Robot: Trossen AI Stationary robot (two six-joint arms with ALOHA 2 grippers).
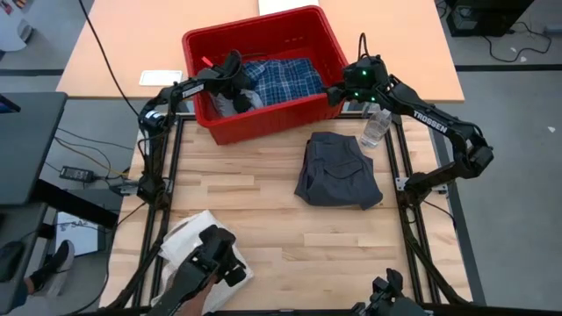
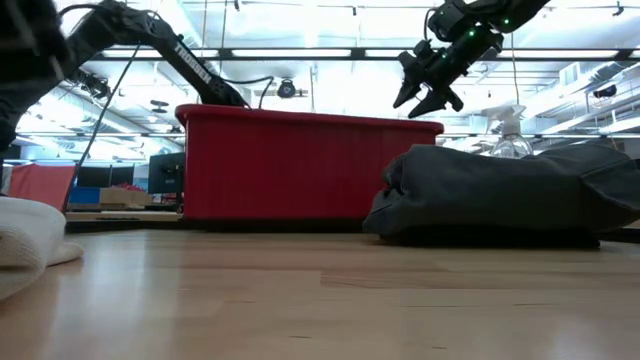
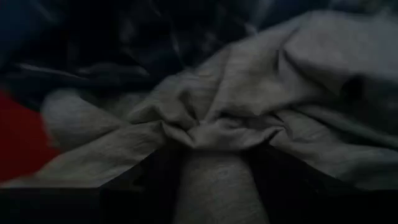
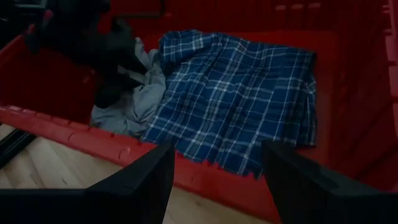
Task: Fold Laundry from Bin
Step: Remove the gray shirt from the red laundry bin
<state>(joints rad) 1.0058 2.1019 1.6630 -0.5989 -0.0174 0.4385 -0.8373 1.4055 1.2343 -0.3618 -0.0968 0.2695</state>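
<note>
We are picking the next garment: our left gripper (image 1: 235, 88), down in the bin (image 1: 303, 112), pinches the grey piece (image 3: 249, 106) beside the plaid shirt (image 4: 242, 99), while our right gripper (image 4: 217, 177) hovers open and empty at the rim; next comes a lift clear.

The bin (image 1: 327, 39), a red rectangular plastic crate with a thick rim, stands slightly skewed at the far edge of the wooden table and holds 2 garments side by side: a blue-and-white plaid shirt (image 1: 285, 77) spread fairly flat over the middle and right of its floor, and a crumpled light grey piece (image 1: 230, 103) bunched against the left wall. A dark grey top (image 1: 336, 171) lies outside on the table, just in front of the bin's near right corner, folded into a rough rectangle with slightly puffed, uneven edges.
</note>
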